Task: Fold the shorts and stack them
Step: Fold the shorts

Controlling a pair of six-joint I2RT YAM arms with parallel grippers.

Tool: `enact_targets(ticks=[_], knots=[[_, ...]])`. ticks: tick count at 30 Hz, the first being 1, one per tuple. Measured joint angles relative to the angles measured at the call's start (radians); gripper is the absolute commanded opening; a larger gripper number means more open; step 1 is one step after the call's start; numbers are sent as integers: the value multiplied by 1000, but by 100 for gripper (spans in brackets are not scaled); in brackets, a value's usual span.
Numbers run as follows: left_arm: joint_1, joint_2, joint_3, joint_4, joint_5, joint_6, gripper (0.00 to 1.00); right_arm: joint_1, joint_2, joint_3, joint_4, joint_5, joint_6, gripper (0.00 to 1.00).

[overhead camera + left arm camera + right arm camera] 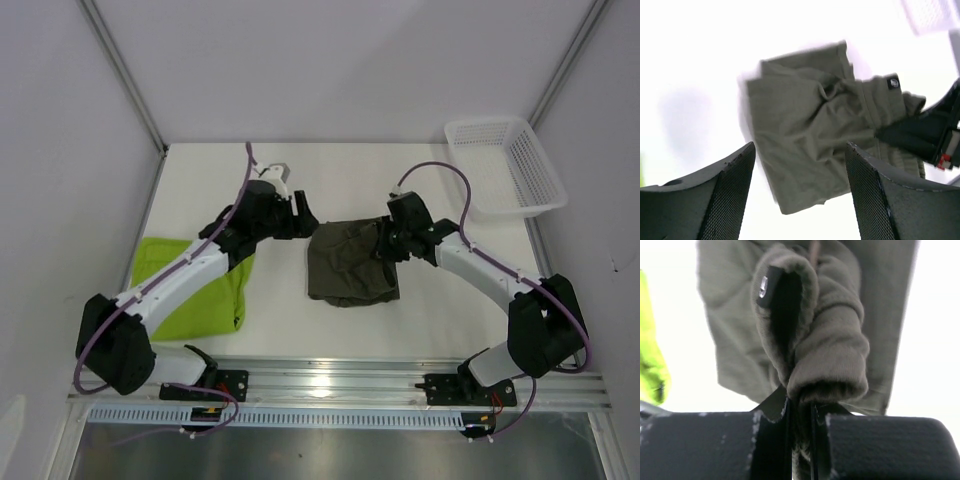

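Left side of the counter (400, 180): lime green shorts (190, 290) lie flat near the left edge, with my left arm (190, 270) crossing above them. My left fingers (305, 222) (800, 145) are spread wide with nothing between them, just off the left edge of the olive shorts (348, 262) and not touching the cloth. Centre of the counter: the olive shorts lie rumpled, well apart from the green pair. A small black label (893, 82) shows on the bunched waistband at their right side. My right fingers (385, 240) (800, 407) are pinched narrow on a thick fold of that waistband, and the cloth bulges out above the tips. Far right corner: a white mesh basket (505, 165) stands upright, apart from both pairs.
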Motion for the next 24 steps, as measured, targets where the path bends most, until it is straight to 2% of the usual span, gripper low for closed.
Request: enact_targets(ticks=[4,9,16,24], knots=[[102,-119,0,-34,23,-20,77,25,13,105,-20,-88,-15,0],[192,-214,0,-60,43,-34,77,55,55,201,27,-293,-2,0],[220,-230,-43,-80,58,-43,78,59,97,210,177,-554,89,0],[230,-226,-76,-81,79,-43,77,-30,289,171,261,-634,104,0]])
